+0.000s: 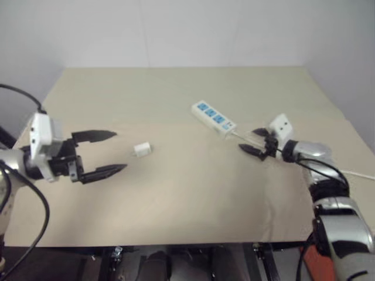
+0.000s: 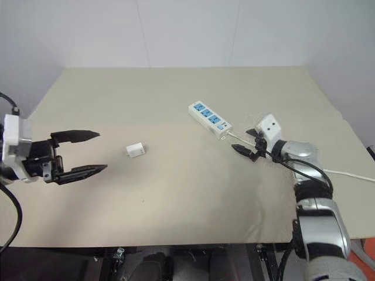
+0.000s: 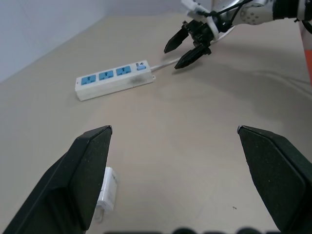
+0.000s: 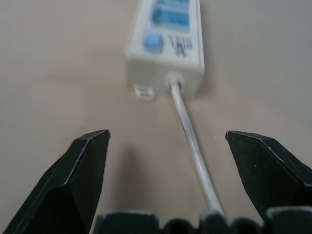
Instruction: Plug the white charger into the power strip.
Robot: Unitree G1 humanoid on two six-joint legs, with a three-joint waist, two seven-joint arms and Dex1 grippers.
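The white charger [image 1: 142,149] lies loose on the beige table [image 1: 176,199], left of centre. My left gripper [image 1: 116,152] hovers open just left of it, holding nothing; the charger [image 3: 108,194] sits beside one left finger [image 3: 80,180] in the left wrist view. The power strip [image 1: 214,118] lies flat at the centre right with three blue sockets facing up. Its thin white cord [image 4: 192,146] runs back between the open fingers of my right gripper [image 1: 256,142], which sits low at the strip's switch end and holds nothing.
The cord [image 2: 345,173] trails off over the table's right edge. A pale wall [image 1: 176,29] stands behind the table's far edge. Bare tabletop stretches between the charger and the strip and toward the near edge.
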